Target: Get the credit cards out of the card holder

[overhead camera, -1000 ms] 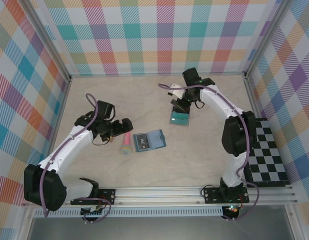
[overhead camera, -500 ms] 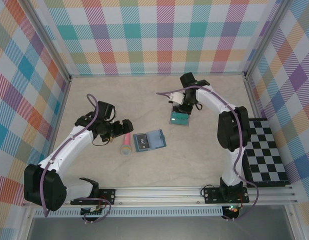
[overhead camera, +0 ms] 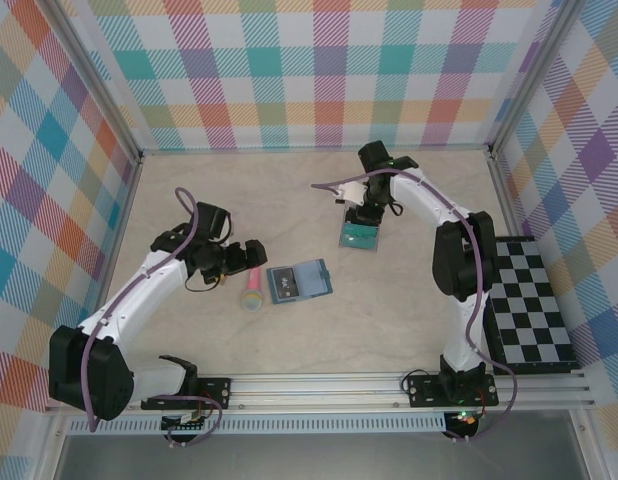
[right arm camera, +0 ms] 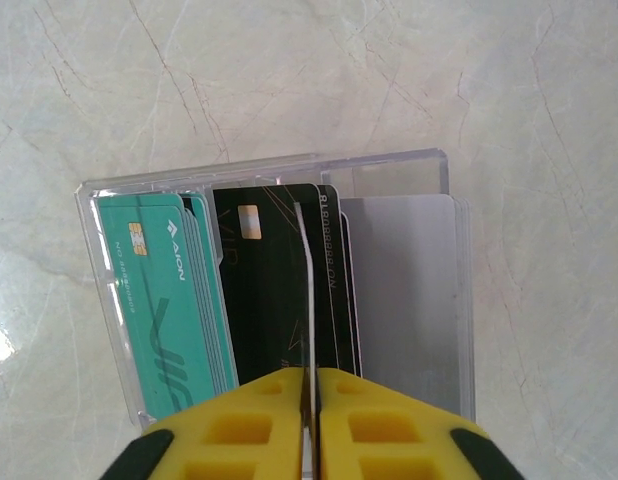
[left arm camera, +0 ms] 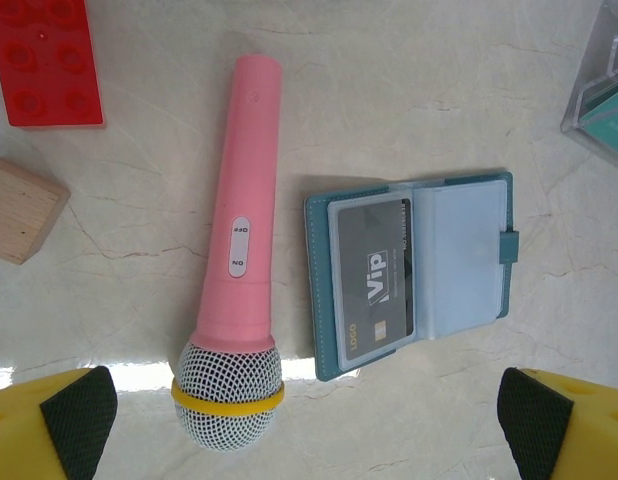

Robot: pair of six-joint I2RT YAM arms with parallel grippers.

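— two arms in our top view, so where do we put the small dark teal-blue folding card holder point(overhead camera: 299, 281)?
— we see it lying open and flat on the marble-look table point(overhead camera: 189, 190), to the right of the left gripper point(overhead camera: 251, 252). from the left wrist we read a grey "vip" credit card point(left arm camera: 374, 275) under its clear left pocket.
— what crowds it?
— a pink plastic toy microphone point(left arm camera: 244, 290) lies just beside its left edge, mesh head toward the near edge of the table; a red studded brick point(left arm camera: 44, 60) and a pale wooden block point(left arm camera: 19, 208) sit further left, well apart from the holder.
— and the left hand?
— its yellow fingertips point(left arm camera: 74, 425) stand spread wide apart.
— the right gripper point(right arm camera: 311, 420)?
— we see its yellow pads point(right arm camera: 239, 420) pressed together on a thin pale card point(right arm camera: 306, 290) seen edge-on, above a clear plastic tray point(right arm camera: 389, 172). in the tray lie a teal-green stack of cards point(right arm camera: 159, 300), a black stack point(right arm camera: 264, 300) and a grey stack point(right arm camera: 404, 300), side by side. whether the pinched card touches those below, we cannot tell.
— anything else?
— a black-and-white checkered board point(overhead camera: 529, 310) at the right edge, well apart.
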